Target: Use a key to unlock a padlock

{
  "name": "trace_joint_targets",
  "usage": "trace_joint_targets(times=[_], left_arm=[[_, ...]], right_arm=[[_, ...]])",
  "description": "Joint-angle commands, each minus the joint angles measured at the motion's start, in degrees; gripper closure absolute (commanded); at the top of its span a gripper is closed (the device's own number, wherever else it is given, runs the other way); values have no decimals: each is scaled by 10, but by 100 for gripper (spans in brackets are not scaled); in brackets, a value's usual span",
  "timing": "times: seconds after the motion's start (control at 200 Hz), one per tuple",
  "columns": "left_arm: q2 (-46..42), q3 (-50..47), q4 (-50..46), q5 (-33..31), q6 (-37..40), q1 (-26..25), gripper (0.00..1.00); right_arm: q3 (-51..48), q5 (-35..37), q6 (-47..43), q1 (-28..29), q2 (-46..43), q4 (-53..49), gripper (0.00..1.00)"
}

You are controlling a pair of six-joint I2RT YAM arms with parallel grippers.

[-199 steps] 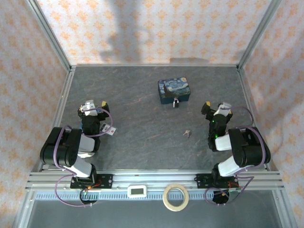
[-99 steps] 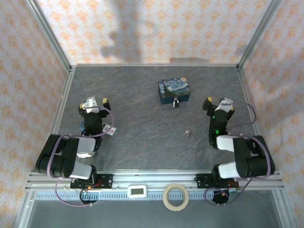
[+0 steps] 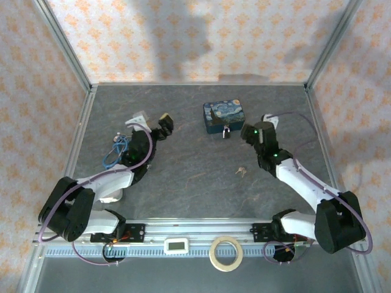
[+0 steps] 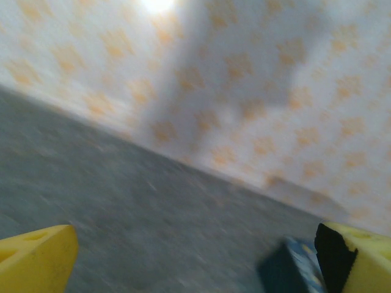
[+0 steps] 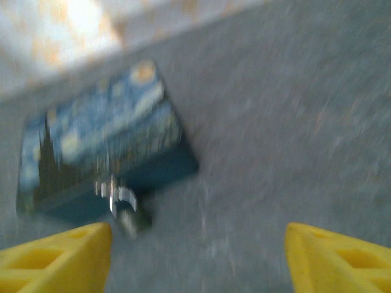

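Note:
The tiny silvery padlock [image 3: 226, 132] hangs at the front of the blue painted tin [image 3: 223, 116]. In the blurred right wrist view the padlock [image 5: 122, 206] lies just ahead of the left yellow fingertip [image 5: 58, 256], below the tin [image 5: 98, 143]. The small key [image 3: 240, 171] lies flat on the grey table, in front of the tin and apart from both arms. My right gripper [image 3: 257, 126] stands open just right of the tin, empty [image 5: 198, 262]. My left gripper [image 3: 153, 122] is open and empty [image 4: 195, 268], left of the tin [image 4: 293, 268].
A blue cable [image 3: 116, 149] loops beside the left arm. A tape roll [image 3: 225, 253] and a small white device [image 3: 178, 245] rest on the front rail. Patterned walls and metal frame posts enclose the table [image 3: 183, 183] on three sides.
Both arms have stretched out from their folded poses and swung inward toward the blue tin, the left to the right, the right to the left. Tin, padlock and key have not moved.

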Motion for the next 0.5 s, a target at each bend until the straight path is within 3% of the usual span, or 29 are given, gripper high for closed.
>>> trace_joint_targets(times=[0.0, 0.175, 0.29, 0.495], left_arm=[[26, -4, 3, 33, -87, -21, 1], [74, -3, 38, 70, -125, -34, 1], [92, -5, 62, 76, -135, -35, 1], [95, 0, 58, 93, -133, -35, 1]], right_arm=[[11, -52, 43, 23, 3, -195, 35], [-5, -102, 46, 32, 16, -241, 58], [-14, -109, 38, 32, 50, -231, 65], [-5, -106, 28, 36, 116, -212, 66]])
